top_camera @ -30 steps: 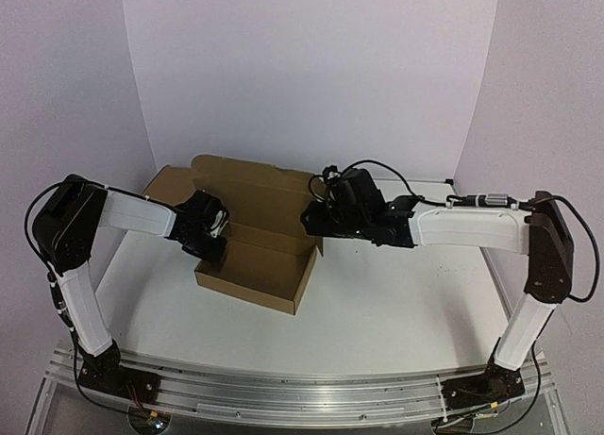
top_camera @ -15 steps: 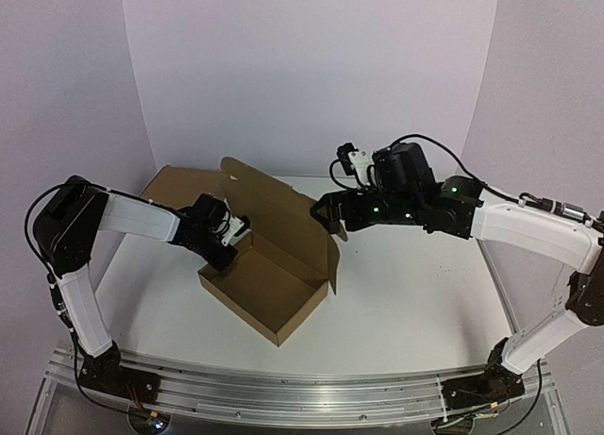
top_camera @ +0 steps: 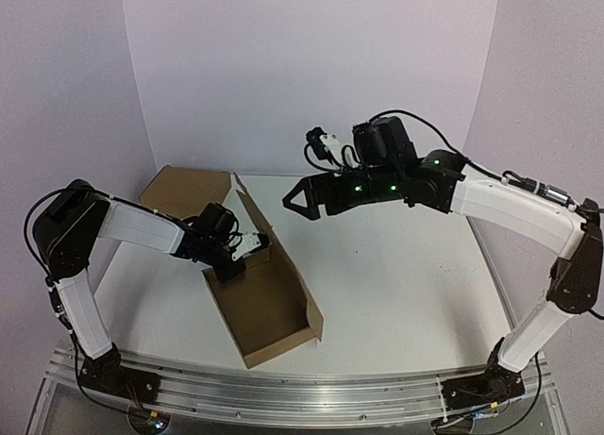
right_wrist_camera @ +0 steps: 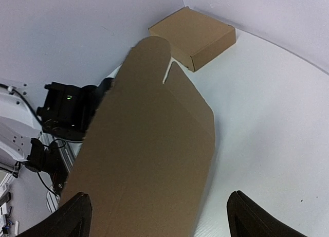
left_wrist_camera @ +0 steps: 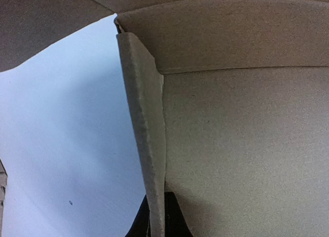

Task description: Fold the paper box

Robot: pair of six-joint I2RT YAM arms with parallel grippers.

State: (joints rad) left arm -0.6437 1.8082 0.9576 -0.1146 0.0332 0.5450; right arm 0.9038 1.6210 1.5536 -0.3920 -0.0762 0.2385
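The paper box sits left of centre in the top view, on the white table. It is an open shallow tray that runs on a slant from the middle of the frame down toward the lower edge. Its long lid panel stands up along the tray's right side, and its rounded corner points toward the back wall. In my right wrist view that panel fills the middle of the frame.

My left gripper is pressed together on the tray's upper-left wall. In the left wrist view the raw cardboard edge runs down between my dark fingers at the bottom of the frame.

My right gripper hangs in the air above centre in the top view, up and to the right of the box. It touches nothing. Its fingers are spread wide, one in each lower corner of the right wrist view.

A second, closed brown box lies at the upper left of the top view, behind the lid panel.
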